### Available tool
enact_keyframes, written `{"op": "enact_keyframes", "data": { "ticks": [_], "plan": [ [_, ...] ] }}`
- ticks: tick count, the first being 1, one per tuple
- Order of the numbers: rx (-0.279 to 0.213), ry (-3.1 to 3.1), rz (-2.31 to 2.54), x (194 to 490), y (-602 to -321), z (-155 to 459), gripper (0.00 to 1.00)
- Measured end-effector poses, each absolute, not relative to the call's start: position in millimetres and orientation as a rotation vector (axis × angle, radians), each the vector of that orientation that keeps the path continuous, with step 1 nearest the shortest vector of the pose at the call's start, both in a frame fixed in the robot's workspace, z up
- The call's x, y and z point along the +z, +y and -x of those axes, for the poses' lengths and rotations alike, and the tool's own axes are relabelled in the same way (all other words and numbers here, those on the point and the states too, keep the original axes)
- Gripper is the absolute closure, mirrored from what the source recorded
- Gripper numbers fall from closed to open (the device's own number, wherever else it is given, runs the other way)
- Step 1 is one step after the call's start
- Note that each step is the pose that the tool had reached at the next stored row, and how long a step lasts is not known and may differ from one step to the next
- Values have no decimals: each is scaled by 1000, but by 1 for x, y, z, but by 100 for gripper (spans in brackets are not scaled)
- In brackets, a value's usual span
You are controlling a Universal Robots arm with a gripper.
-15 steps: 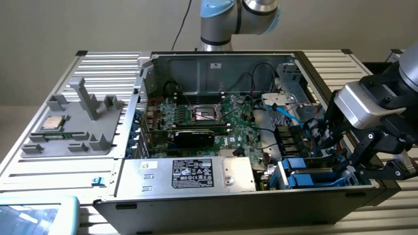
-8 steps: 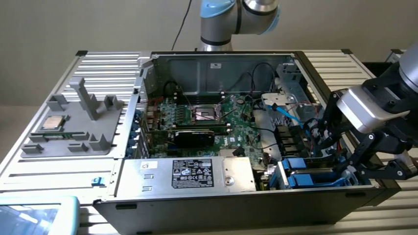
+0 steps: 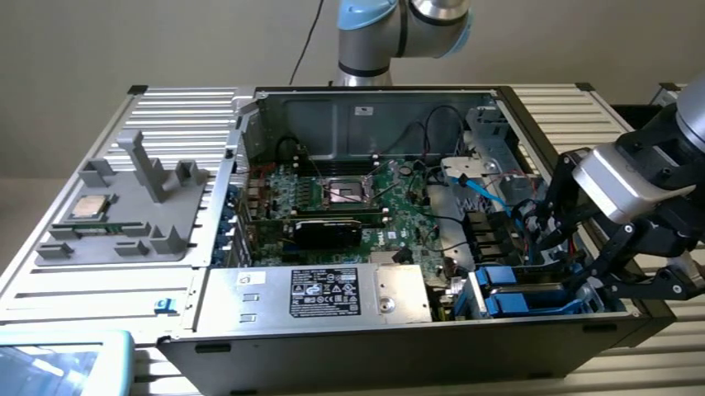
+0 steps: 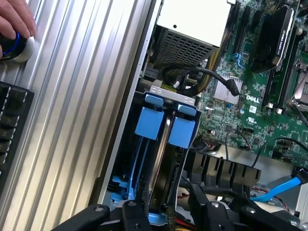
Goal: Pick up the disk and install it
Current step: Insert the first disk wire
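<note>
Exterior view first: the gripper is hanging low over the near corner of the open computer case. It is reaching down into the drive bay. The disk, framed in bright blue, is sitting in that bay directly beneath the gripper, right at its tips. I cannot tell whether the gripper is clamped on the blue carrier or only straddling it.

The case is also holding a green motherboard further in from the gripper, and a silver power supply with a black label beside the bay. Well away from the gripper, on the far side of the case, a grey tray is carrying a small square processor chip.

Looking through the wrist view, the gripper is lined up with the bay, where two blue carrier tabs are standing side by side at the end farthest from it. A black cable is looping just beyond them. Off to one side, on the ribbed table, a person's hand is resting on a round button.
</note>
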State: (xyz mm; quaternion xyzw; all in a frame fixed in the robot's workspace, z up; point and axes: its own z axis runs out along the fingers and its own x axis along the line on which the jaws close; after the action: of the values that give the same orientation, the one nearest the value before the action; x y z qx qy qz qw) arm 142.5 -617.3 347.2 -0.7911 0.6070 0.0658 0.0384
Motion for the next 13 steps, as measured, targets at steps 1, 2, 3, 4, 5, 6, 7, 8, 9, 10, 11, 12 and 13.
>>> {"op": "enact_keyframes", "data": {
  "ticks": [1,2,3,4,5,6,7,8,9,10,11,12,13],
  "plan": [
    [202,1862,2426,347,-617,-143,53],
    [202,1862,2426,347,-617,-143,53],
    [202,1861,2426,347,-617,-144,53],
    [203,1861,2426,346,-617,-145,53],
    [203,1862,2426,346,-617,-146,53],
    [203,1862,2425,346,-617,-146,53],
    [203,1862,2425,346,-617,-146,53],
    [204,1862,2425,346,-617,-146,53],
    [209,1859,2424,345,-617,-146,53],
    [215,1856,2422,345,-617,-147,53],
    [222,1853,2420,345,-617,-147,53],
    [227,1850,2417,344,-617,-147,53],
    [233,1847,2413,344,-617,-147,53]
  ]
}}
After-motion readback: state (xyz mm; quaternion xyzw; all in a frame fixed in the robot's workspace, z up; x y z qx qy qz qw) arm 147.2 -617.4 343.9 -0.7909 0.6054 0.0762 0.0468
